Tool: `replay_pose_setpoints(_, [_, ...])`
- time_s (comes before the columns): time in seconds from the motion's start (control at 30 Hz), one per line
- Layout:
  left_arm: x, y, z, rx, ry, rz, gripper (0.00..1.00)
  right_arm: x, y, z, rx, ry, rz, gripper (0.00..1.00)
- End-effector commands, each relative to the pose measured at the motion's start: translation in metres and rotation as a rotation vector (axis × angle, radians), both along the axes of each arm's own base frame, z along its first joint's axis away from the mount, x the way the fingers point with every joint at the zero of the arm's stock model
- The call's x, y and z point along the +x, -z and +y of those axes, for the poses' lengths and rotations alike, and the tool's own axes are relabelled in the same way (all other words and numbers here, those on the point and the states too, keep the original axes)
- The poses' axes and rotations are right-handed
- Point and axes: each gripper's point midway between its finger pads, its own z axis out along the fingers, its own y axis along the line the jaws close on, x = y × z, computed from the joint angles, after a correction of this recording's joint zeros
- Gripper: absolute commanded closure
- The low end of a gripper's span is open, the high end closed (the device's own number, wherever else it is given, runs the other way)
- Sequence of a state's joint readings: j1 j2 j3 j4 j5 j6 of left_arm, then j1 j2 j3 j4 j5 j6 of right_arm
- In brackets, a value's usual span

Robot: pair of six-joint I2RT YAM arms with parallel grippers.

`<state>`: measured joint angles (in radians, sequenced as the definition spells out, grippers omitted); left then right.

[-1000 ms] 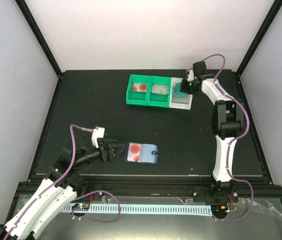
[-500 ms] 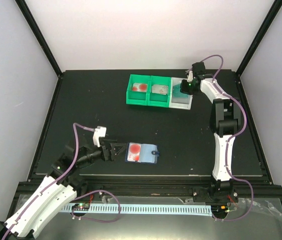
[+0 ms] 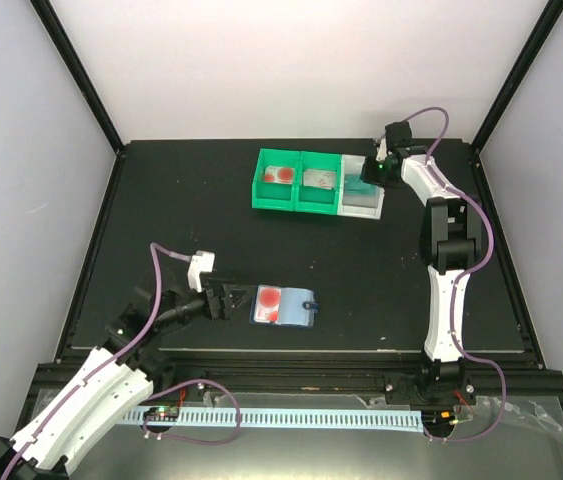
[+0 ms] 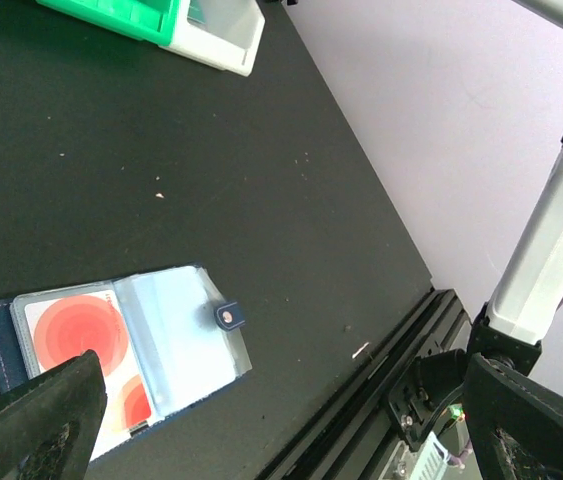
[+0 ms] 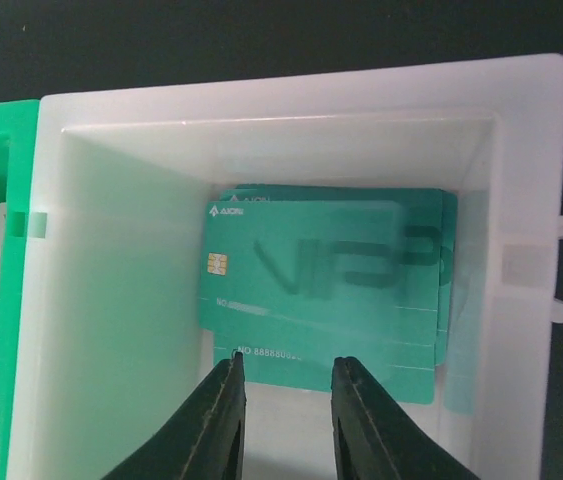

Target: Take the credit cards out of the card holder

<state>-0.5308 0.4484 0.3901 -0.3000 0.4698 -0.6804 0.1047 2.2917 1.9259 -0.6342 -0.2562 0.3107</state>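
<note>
Black table (image 3: 181,220), pale walls (image 3: 21,150). Card holder (image 3: 283,306) lies open near the front edge, left gripper (image 3: 229,298) spread wide beside it. Right gripper (image 5: 283,375), slightly parted, empty, hangs over a teal card (image 5: 326,290) in the white tray (image 5: 291,95).

two square green plastic bins (image 3: 273,204) and one white plastic bin (image 5: 111,300). one dark navy folding card holder (image 4: 181,335). one white card with red circles (image 4: 71,335) shows in the holder, one pale card (image 3: 281,174) in each green bin, and at least two stacked teal plastic cards (image 5: 321,270) in the white bin. two white robot arms (image 3: 451,290).
</note>
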Motion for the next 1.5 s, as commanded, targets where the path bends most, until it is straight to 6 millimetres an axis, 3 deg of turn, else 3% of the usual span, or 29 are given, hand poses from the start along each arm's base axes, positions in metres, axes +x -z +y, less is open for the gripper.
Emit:
replay_pose_setpoints(0.0, [0.007,-0.003,0.002,0.005,-0.023,-0.024,0.01,0.002,-0.030,-0.008,-0.014,0.030,-0.045,0.73])
replay_pose_setpoints(0.2, [0.015,0.022,0.009,0.092,-0.077,0.029,0.01,-0.010,-0.053,-0.011,-0.005,0.055,-0.054,0.68])
replay_pose_setpoints(0.37, [0.019,0.036,0.004,0.126,-0.058,0.079,0.02,-0.036,-0.067,-0.005,0.046,0.045,-0.058,0.65])
replay_pose_setpoints(0.7, [0.030,0.055,0.000,0.212,-0.040,0.127,0.09,-0.113,-0.095,0.026,0.152,-0.049,-0.112,0.61])
replay_pose_setpoints(1.0, [0.042,0.074,-0.005,0.238,-0.046,0.155,0.16,-0.180,-0.105,0.054,0.231,-0.106,-0.153,0.60])
replay_pose_setpoints(1.23, [0.048,0.085,-0.010,0.236,-0.042,0.165,0.19,-0.236,-0.090,0.106,0.312,-0.185,-0.152,0.59])
replay_pose_setpoints(1.47, [0.037,0.110,-0.023,0.158,0.020,0.253,0.23,-0.283,-0.054,0.162,0.370,-0.273,-0.091,0.58])
